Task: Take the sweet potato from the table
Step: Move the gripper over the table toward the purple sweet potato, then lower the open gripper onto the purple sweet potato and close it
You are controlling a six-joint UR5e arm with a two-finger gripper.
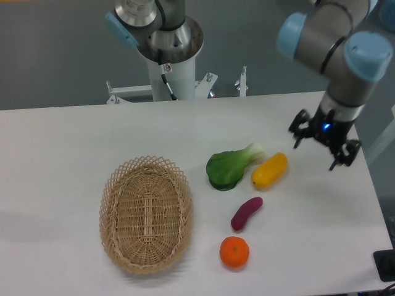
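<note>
The sweet potato (246,213) is a small dark purple tuber lying on the white table (55,148), between the yellow oblong vegetable and the orange. My gripper (316,154) hangs above the table's right side, well to the right of and beyond the sweet potato. Its fingers are spread apart and hold nothing.
A yellow oblong vegetable (270,171) and a green leafy vegetable (231,166) lie just beyond the sweet potato. A round orange (234,252) sits in front of it. A wicker basket (145,213) stands to the left. The arm's base (168,55) is at the back.
</note>
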